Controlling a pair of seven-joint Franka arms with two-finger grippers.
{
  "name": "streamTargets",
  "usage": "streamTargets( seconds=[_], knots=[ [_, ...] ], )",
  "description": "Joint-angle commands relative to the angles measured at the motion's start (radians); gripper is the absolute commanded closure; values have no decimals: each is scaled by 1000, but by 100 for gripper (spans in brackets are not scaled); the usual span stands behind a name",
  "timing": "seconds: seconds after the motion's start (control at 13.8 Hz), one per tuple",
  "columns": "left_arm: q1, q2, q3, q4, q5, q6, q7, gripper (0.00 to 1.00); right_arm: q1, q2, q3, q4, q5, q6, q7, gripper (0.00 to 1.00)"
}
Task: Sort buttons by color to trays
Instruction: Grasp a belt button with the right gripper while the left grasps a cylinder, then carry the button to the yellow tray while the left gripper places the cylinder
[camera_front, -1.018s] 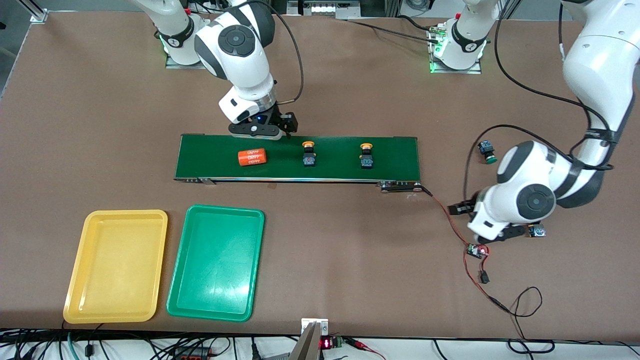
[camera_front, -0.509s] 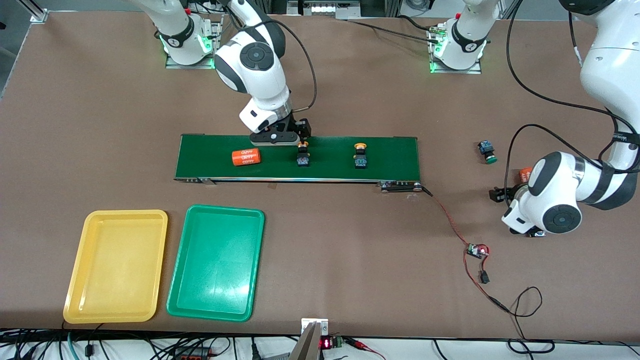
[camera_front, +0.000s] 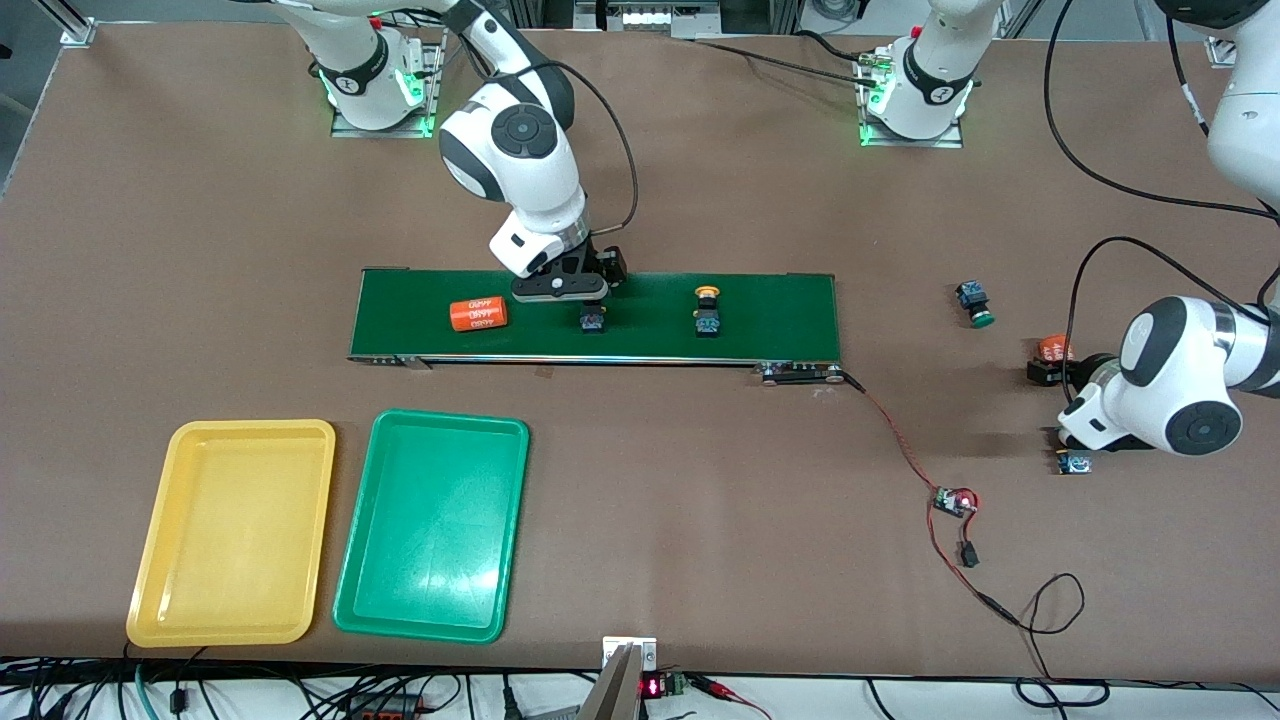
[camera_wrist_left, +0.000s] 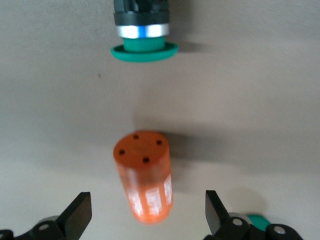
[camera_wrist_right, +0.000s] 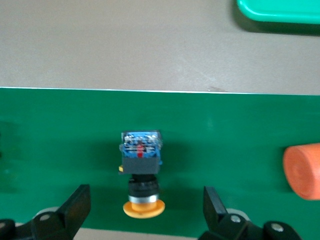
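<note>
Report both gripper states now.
Left gripper: open, empty, over an orange cylinder.
Right gripper: open, empty, over a yellow button.

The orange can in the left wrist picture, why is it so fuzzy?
Left wrist view: the orange cylinder sits close to the lens, so its lettering smears; a soft shadow falls beside it. Front view: the green tray shows pale glare streaks.

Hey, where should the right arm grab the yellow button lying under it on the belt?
Probably the dark square body of the yellow button, from straight above. It lies on its side on the belt, its flat flanks facing the open right end effector; the cap is round and thin.
</note>
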Motion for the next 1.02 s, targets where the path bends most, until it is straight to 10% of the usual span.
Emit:
streamTargets(
  seconds=[0.0, 0.22, 0.36, 0.8, 0.95],
  knots=[
    [60, -13, -11, -96, 36, 127, 48, 0, 9, 38, -19, 16, -46, 33, 20, 0],
    [69, -16, -15, -108, 29, 123, 37, 61, 7, 62, -36, 16, -80, 35, 20, 0],
    [69, -21, -24, -104, 26, 96, 42, 77, 7, 73, -51, 16, -97, 44, 19, 4],
    [63, -61, -229, -18, 15, -131, 36, 81, 6, 95, -71, 24, -105, 81, 14, 97],
    [55, -61, -274, -5, 15, -139, 33, 81, 0, 84, -80, 48, -95, 46, 2, 100]
  ],
)
